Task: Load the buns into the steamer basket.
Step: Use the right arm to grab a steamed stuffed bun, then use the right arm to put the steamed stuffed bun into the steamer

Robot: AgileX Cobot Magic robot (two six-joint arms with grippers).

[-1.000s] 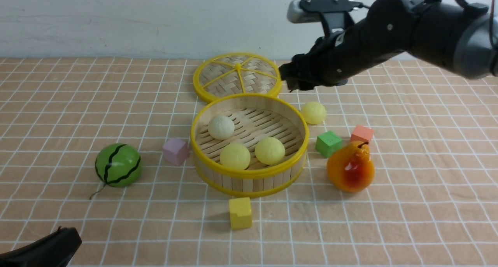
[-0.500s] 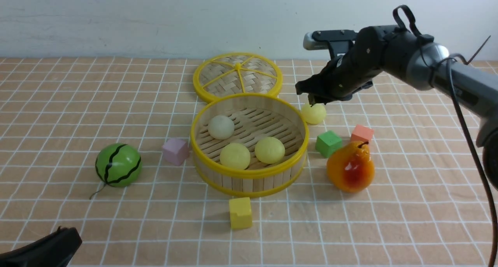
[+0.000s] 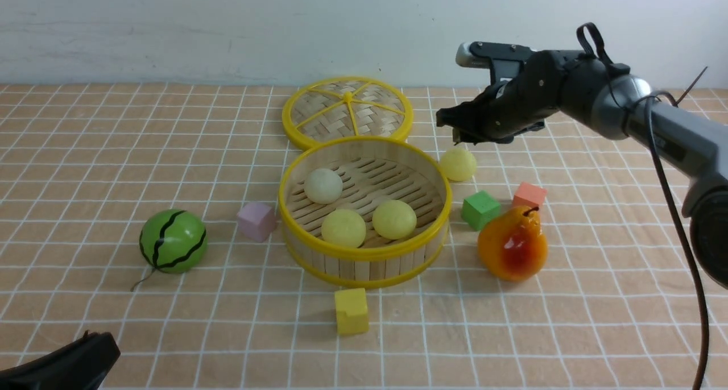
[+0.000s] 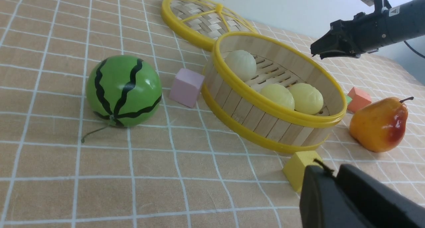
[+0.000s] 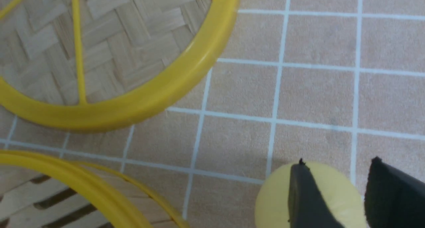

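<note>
**Last bun may roll off under an off-centre grip**

3 buns (image 3: 343,228) lie on the slatted floor of the steamer basket (image 3: 364,254) at frame centre. The 4th bun (image 3: 458,164) sits on the cloth just right of the basket's upper right rim. The right gripper (image 3: 456,133) hovers above it without touching, jaws partly open and holding nothing. The left gripper (image 3: 62,361) rests in the lower left corner, jaws almost together with nothing between them.

The bun looks smooth and round, so a descent off its middle would likely nudge it toward the green cube (image 3: 480,209) or against the basket wall. A low carry could also clip the rim.

Only the right wrist view shows the alignment: 1 of the fingers (image 5: 305,194) overlaps the bun's (image 5: 272,204) middle instead of flanking it. Only the front view shows the vertical gap. In the left wrist view the basket hides this bun
</note>
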